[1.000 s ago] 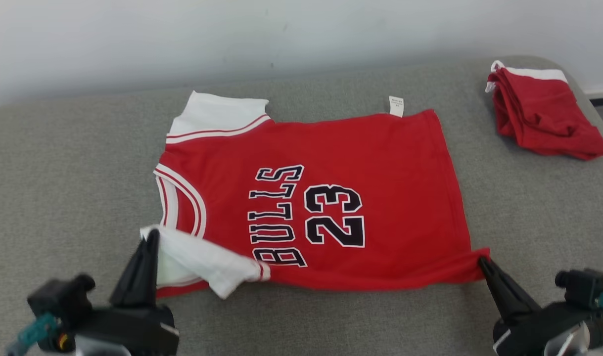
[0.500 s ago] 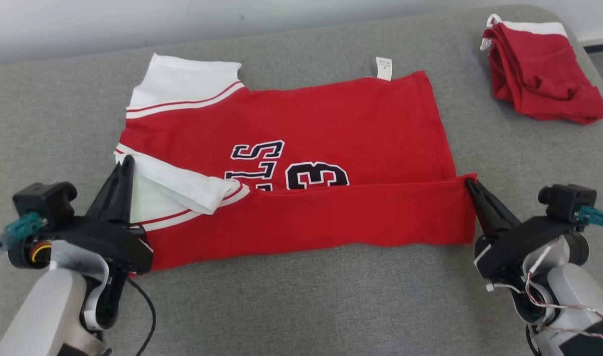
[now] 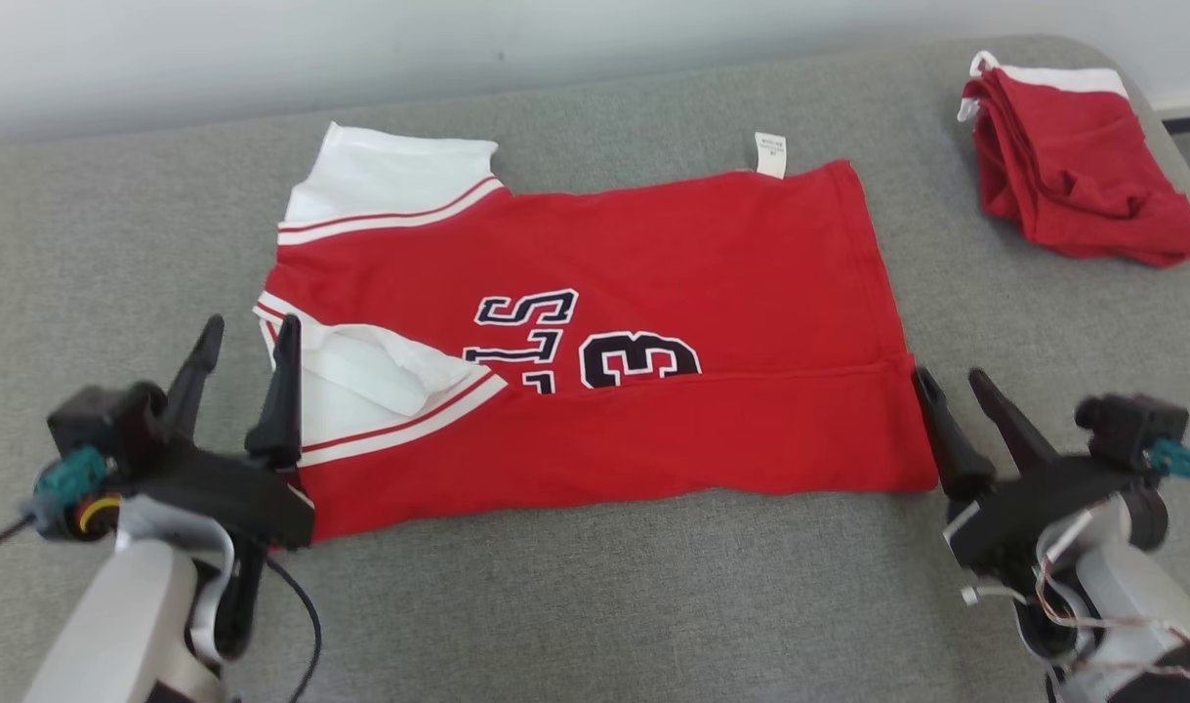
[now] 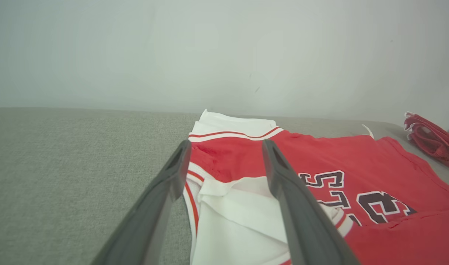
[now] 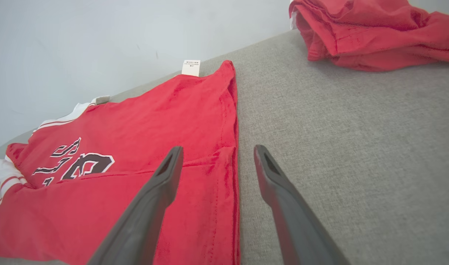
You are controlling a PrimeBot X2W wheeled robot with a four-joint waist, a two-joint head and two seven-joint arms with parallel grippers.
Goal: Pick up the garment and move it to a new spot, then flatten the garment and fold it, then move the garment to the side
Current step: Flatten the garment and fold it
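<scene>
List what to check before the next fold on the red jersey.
1. Left gripper open, holding nothing: ok.
2. Right gripper open at the hem corner, holding nothing: ok.
3. Near edge of the jersey folded over the lettering, lying flat: ok.
4. Near sleeve smooth: not ok, rumpled with a loose flap.
5. Far sleeve tucked in: not ok, it juts past the far edge.
6. Other red garment clear of the jersey: ok, apart at the far right.
</scene>
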